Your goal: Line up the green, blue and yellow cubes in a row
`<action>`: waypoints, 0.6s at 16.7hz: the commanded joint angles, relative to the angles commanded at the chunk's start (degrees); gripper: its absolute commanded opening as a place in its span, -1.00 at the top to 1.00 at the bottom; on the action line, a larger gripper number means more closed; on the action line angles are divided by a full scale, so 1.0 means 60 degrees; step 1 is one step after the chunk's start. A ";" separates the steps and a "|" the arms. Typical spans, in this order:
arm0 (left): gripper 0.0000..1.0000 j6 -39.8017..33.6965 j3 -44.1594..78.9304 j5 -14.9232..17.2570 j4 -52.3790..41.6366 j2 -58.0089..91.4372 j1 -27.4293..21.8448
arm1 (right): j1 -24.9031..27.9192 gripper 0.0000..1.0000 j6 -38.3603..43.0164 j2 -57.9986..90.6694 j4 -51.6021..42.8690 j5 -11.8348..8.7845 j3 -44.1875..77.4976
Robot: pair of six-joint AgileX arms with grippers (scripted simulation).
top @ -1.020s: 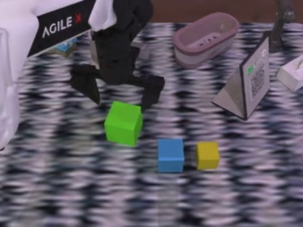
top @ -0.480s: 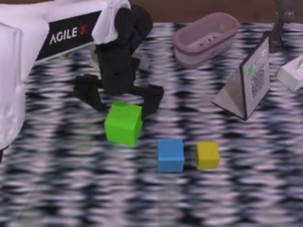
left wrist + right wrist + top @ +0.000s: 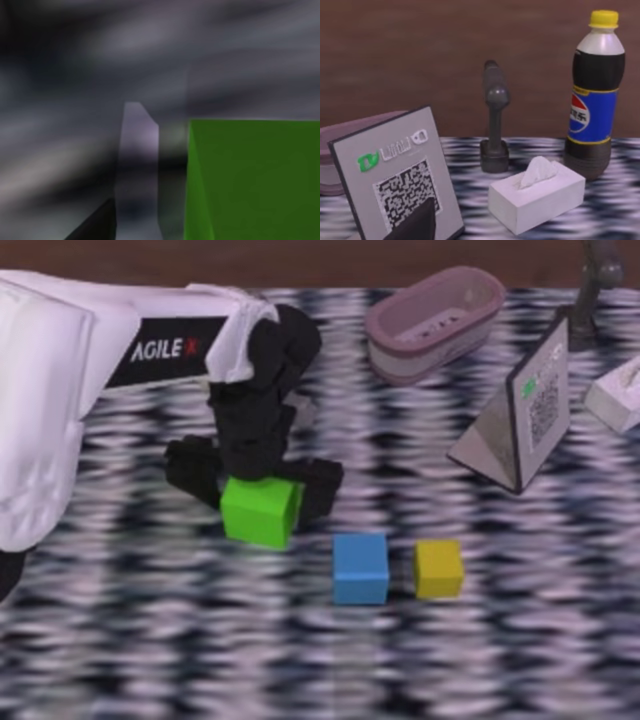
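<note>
The left gripper's two dark fingers stand spread wide, one on each side of the green cube, with the cube's far edge between them; no pad looks pressed against a face yet, so the cube appears to rest on the patterned bench rather than be held. This straddling pose suits a squeeze on two opposite faces, the likely prelude to carrying the cube. In the left wrist view the green cube fills one corner, very near the camera, with one pale finger just beside it.

The reason for the grasp shows in the layout: the blue cube and yellow cube already sit side by side, near but apart, while the green one lies farther back and to the left, off their line.

The right arm is out of the top view; its wrist camera faces a bottle and tissue box.
</note>
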 joint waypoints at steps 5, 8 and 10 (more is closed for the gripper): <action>-0.40 0.0000 0.0000 0.0000 0.0000 0.0000 0.0000 | 0.0000 -1.00 0.0000 0.0000 0.0000 0.0000 0.0000; 0.06 0.0000 0.0000 0.0000 0.0000 0.0000 0.0000 | 0.0000 -1.00 0.0000 0.0000 0.0000 0.0000 0.0000; 0.36 0.0000 0.0000 0.0000 0.0000 0.0000 0.0000 | 0.0000 -1.00 0.0000 0.0000 0.0000 0.0000 0.0000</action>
